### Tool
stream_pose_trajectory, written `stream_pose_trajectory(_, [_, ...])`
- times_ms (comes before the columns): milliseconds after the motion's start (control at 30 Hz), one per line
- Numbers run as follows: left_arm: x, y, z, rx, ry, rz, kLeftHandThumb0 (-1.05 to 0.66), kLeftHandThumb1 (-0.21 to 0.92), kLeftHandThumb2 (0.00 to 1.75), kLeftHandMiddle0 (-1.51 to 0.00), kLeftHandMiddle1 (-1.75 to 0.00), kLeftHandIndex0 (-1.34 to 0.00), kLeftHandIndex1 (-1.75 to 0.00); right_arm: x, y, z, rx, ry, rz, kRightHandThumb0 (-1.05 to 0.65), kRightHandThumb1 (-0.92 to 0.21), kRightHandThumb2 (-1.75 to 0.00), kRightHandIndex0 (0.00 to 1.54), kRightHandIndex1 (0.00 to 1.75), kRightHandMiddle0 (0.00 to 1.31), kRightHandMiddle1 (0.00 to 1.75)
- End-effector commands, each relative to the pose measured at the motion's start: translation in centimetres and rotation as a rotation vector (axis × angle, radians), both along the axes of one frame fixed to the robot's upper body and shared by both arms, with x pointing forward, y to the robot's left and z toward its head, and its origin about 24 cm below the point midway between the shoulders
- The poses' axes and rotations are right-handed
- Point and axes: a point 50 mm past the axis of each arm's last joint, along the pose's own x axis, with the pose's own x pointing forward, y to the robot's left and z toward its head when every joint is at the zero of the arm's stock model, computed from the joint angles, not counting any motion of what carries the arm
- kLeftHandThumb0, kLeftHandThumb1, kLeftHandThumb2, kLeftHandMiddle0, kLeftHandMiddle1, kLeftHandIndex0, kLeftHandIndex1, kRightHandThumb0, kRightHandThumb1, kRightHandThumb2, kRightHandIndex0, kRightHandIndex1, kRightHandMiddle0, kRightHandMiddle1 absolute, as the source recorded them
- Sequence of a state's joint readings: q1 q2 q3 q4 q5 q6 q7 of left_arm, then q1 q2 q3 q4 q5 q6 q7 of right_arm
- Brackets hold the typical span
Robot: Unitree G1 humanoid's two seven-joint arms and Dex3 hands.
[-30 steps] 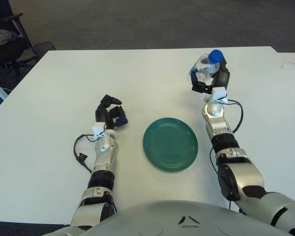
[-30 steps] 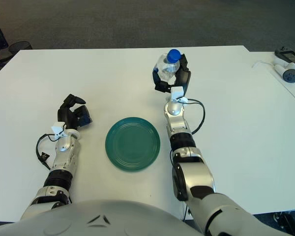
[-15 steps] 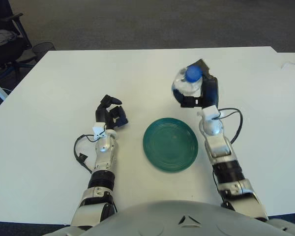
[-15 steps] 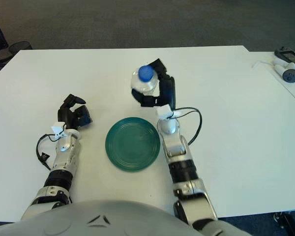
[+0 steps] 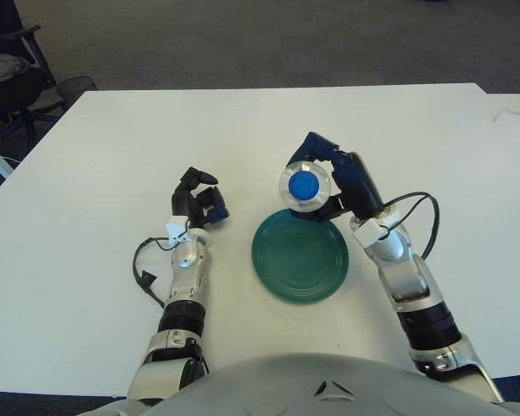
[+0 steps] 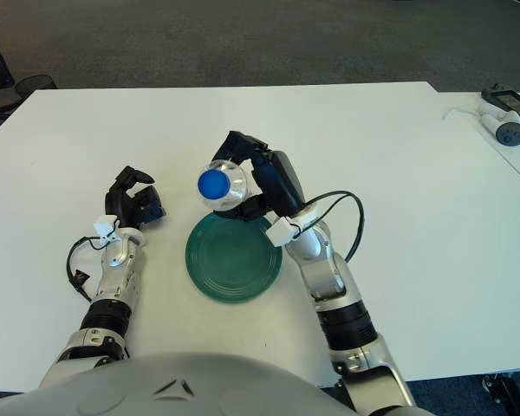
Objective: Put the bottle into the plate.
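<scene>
A clear plastic bottle (image 5: 305,184) with a blue cap is held in the air by my right hand (image 5: 329,178), whose fingers are shut around it. The cap faces the camera, and the bottle hangs over the far edge of the dark green plate (image 5: 300,260). The plate lies flat on the white table (image 5: 95,156) near the middle front. My left hand (image 5: 196,198) shows to the left of the plate, fingers curled and holding nothing.
A black cable (image 5: 144,264) loops beside my left forearm, another (image 5: 420,217) by my right wrist. An office chair (image 5: 9,74) stands beyond the table's far left corner. Small devices (image 6: 507,117) lie on a neighbouring table at the far right.
My right hand has carried the bottle from the far right of the table leftwards and nearer, to above the plate's far edge. The left hand has not moved.
</scene>
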State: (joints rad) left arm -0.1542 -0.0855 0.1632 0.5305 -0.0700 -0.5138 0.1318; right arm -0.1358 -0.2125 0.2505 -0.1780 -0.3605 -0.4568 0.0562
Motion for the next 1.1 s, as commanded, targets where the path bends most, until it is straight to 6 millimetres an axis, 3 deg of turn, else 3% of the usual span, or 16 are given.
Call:
stream_pose_trajectory(0, [0.2,-0.1,0.2,0.01,-0.01,0.003,-0.53,0.17,1.5,-1.27,-1.75,-0.73,-1.75,0.0,0.1,-0.1,-0.027,0.013,0.062,-0.14,-0.33,-1.3,1.23,1.75,1.0,1.75])
stream_pose_trajectory(433, [0.3,-0.2,0.3,0.01,-0.005,-0.002,-0.53,0.16,1.51,-1.28,-1.75,-0.73,-1.75,-0.1,-0.4,-0.9,-0.171,0.066,0.057,-0.11,-0.35,-1.27,1.15,1.75,0.92,1.75])
stream_pose_trajectory(1067, [0.5,-0.1,0.4,-0.011,-0.016,-0.028,-0.56,0.11,1.57,-1.27,-1.75,-0.78,-1.75,0.3,-0.7,-1.2,-0.243,0.055,0.013,-0.08,-0.35,-1.28,1.08,1.75,0.88,1.75])
